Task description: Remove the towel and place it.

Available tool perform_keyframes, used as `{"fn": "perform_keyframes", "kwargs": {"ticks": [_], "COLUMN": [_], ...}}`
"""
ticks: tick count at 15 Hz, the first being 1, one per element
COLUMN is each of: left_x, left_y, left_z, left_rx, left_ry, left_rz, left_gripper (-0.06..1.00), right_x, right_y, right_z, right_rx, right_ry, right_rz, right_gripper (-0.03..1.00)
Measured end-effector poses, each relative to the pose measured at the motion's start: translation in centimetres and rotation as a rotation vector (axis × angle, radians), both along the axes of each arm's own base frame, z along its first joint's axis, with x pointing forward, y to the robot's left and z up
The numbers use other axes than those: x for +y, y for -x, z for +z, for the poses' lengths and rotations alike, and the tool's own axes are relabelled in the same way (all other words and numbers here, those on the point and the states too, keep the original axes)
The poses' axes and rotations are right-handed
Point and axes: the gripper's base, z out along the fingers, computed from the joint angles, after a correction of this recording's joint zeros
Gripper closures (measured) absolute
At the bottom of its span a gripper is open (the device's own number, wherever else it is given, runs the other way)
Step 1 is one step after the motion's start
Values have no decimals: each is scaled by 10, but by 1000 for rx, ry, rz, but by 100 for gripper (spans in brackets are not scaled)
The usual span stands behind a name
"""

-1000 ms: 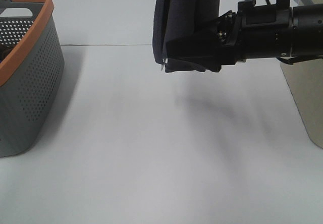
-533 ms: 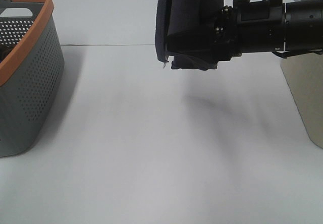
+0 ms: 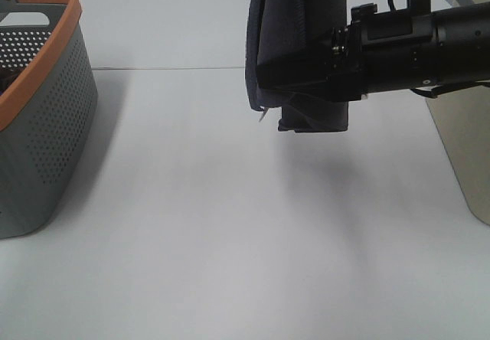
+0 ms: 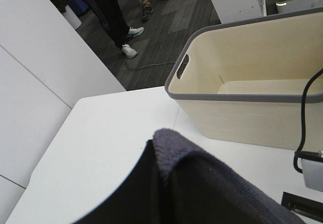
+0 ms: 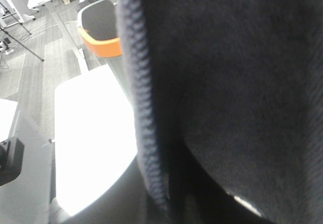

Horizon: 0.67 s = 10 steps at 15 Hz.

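So on the far left there's the grey perforated basket [image 3: 47,102] with the orange rim, sitting on the white table [image 3: 199,233]. No towel hanging out of it that I can see.

The towel [image 3: 295,26] is up in the air over the middle-right of the table, well apart from the basket. It's a dark terry cloth hanging in a long vertical fold, with its top running out of the high view and its little white tag [image 3: 262,113] dangling at the lower edge. It isn't touching the tabletop.

I'd call the "remove" half done and the "place" half not started. The frames don't tell me where it's meant to land.

The right gripper [image 3: 268,73] comes in sideways from the right, arm stretched out roughly level above the table. Its black fingers look clamped on the hanging fold, with a bit of cloth sticking out below them. The right wrist view is mostly dark cloth close to the lens, with the table and floor showing at the left, which fits that.

The left gripper I can't judge. Its wrist view shows a hump of towel in the foreground and no fingers, so it could be closed or open.

Far right is the beige bin [image 3: 463,148] with a grey rim, near the right arm and looking empty from the left wrist view.
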Motion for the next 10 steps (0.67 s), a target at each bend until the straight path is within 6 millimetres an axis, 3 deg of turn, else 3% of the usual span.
{"fn": "perform_keyframes", "kwargs": {"ticks": [2,5,10], "left_x": [1,2,5], "left_y": [-1,-2,-10], "left_z": [-1,-2,-17], "left_rx": [-1,2,131], "left_ry": [-8,-22,-76], "left_rz": [10,24,126], "left_gripper": [94,94,94], "right_x": [-1,-4,-23], "right_y": [4,10,15], "right_z": [5,26,55], "right_rx": [26,150,331], "right_ry": [21,69,395], "right_rz": [10,-23,-136], "right_gripper": [97,97,97]}}
